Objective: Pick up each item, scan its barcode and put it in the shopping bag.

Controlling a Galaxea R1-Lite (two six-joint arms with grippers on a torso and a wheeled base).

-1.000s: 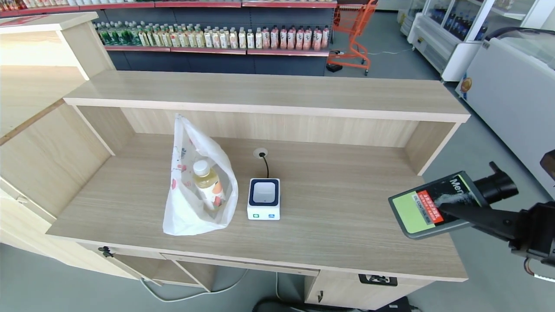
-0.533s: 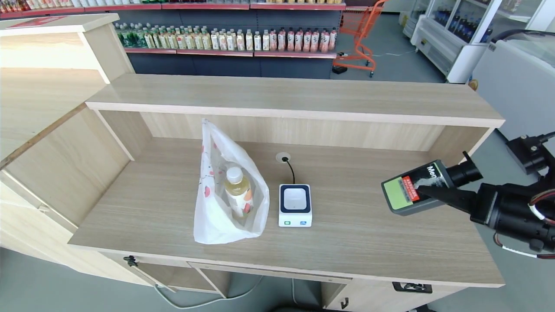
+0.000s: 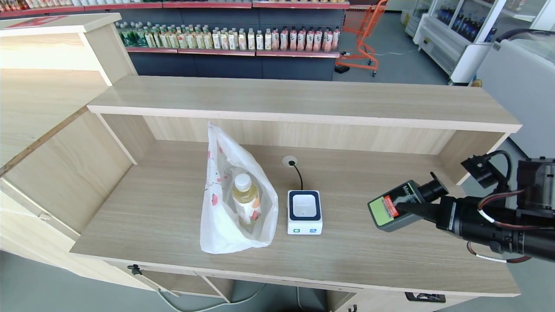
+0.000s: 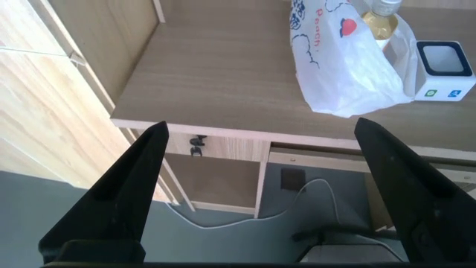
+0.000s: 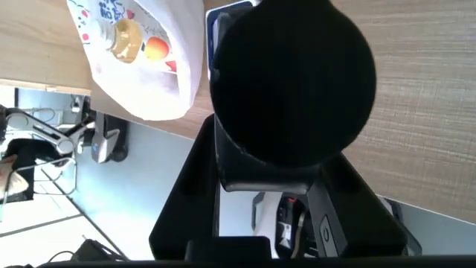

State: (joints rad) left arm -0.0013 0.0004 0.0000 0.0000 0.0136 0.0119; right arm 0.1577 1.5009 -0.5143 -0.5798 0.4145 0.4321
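Note:
My right gripper (image 3: 412,207) is shut on a dark bottle (image 3: 392,208) with a green and red label and a black cap (image 5: 294,82), held on its side above the right part of the counter (image 3: 368,255). The white scanner (image 3: 305,211) stands to its left, with a gap between them. A white shopping bag (image 3: 217,234) stands left of the scanner, with a tea bottle (image 3: 246,203) upright inside. My left gripper (image 4: 260,216) is open above the level of the counter, just in front of its front edge, and the bag (image 4: 342,67) lies beyond it.
A raised shelf (image 3: 303,102) runs along the back of the counter, with side walls at both ends. The scanner's cable (image 3: 297,173) goes into a hole in the counter. Drinks shelves, an orange cart (image 3: 360,34) and freezers stand behind.
The head camera has shifted. Relative to the counter, my right gripper has carried the dark bottle left, closer to the scanner. Bag and scanner stay in place.

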